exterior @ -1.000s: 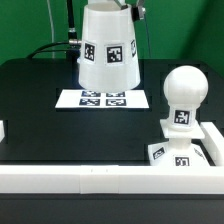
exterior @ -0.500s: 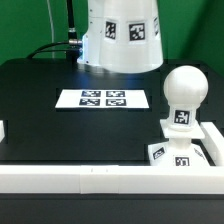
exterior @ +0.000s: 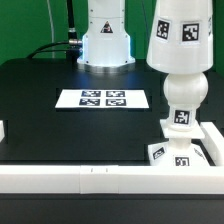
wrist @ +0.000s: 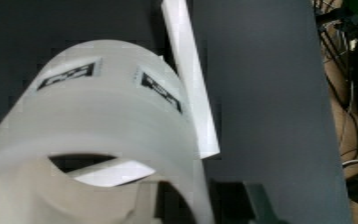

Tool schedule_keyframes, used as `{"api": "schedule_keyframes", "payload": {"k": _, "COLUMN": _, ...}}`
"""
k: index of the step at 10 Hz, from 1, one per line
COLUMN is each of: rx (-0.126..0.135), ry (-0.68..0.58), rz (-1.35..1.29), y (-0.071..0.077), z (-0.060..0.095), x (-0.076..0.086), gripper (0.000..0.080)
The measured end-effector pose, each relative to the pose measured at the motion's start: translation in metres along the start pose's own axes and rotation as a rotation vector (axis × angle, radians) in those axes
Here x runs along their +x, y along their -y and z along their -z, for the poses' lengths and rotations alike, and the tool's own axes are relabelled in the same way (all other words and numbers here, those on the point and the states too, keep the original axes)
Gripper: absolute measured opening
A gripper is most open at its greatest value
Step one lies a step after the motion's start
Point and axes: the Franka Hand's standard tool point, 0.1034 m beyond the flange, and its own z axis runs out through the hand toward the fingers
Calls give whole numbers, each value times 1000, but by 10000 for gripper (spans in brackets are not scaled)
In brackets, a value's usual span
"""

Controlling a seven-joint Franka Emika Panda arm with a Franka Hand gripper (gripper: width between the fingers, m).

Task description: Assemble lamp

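Shade (exterior: 182, 38) carried rightward in exterior view, now over bulb stem (exterior: 183, 97) | placed for lowering onto it | end effector: grip unseen, cannot tell

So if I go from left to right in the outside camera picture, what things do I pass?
Robot arm → marker board → then, at the exterior view's right, the shade above the bulb, which stands on the base.
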Motion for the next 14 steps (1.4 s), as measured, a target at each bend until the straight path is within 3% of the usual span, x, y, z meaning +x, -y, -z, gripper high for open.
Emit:
{"api": "schedule_keyframes", "payload": {"k": 2, "rx": -12, "ry": 8, "rz": 14, "y": 10, "z": -27, "x": -1, "gripper": 44}}
{"api": "schedule_keyframes", "payload": {"k": 5, "rx": -17, "ry": 8, "rz": 27, "y": 1, "z": -44, "x": 0, "gripper": 44}}
{"api": "schedule_keyframes", "payload": {"k": 7, "rx": -17, "ry": -6, "rz": 45, "y": -4, "z": -58, "x": 9, "gripper": 44}}
{"api": "schedule_keyframes", "payload": {"k": 10, "rx": -21, "ry": 3, "rz": 49, "y": -11, "z": -73, "x": 13, "gripper": 44}}
{"api": "schedule_keyframes", "payload": {"k": 14, "rx": -24, "ry": 15, "rz": 45, "y": -14, "z": -79, "x": 12, "gripper": 44}}
